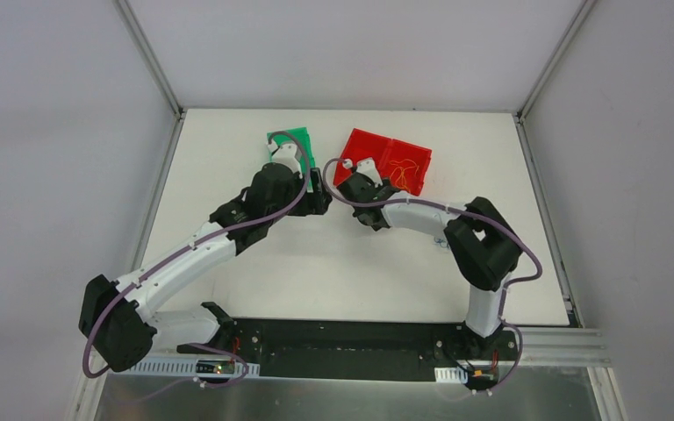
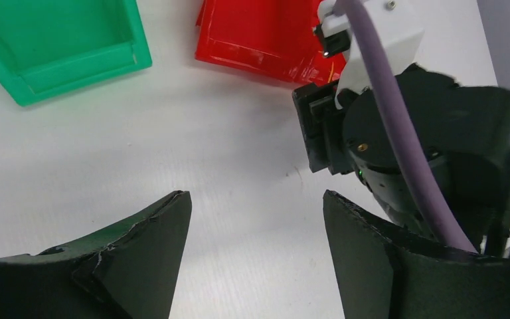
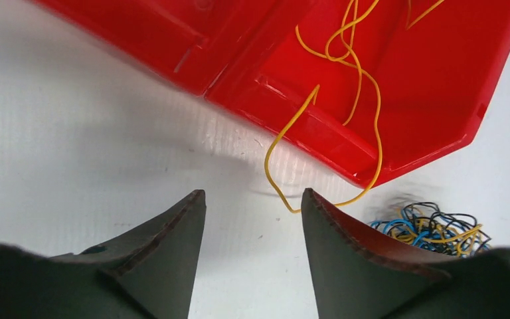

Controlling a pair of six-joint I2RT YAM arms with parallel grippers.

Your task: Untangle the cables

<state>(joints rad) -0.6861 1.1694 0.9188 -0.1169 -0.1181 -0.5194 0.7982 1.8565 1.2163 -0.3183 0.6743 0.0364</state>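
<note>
Several thin yellow cables [image 3: 348, 50] lie in the red tray [image 3: 431, 80]. One yellow cable [image 3: 275, 169] loops over the tray's near rim onto the table and passes under my right fingertip back to the tray. A small knot of blue, yellow and black cables [image 3: 431, 228] lies on the table to the right of the tray's corner. My right gripper [image 3: 253, 191] is open over the table, with a loop of yellow cable between its fingertips. My left gripper [image 2: 255, 194] is also open over bare table, just left of the right wrist [image 2: 425, 139]. From above, both grippers [image 1: 320, 198] [image 1: 354, 184] are close together in front of the trays.
A green tray [image 1: 291, 143] stands at the back, left of the red tray [image 1: 412, 153], and it looks bare inside [image 2: 53, 40]. The cable knot [image 1: 441, 241] sits beside the right arm's elbow. Grey walls close in the white table [image 1: 333, 272] on three sides.
</note>
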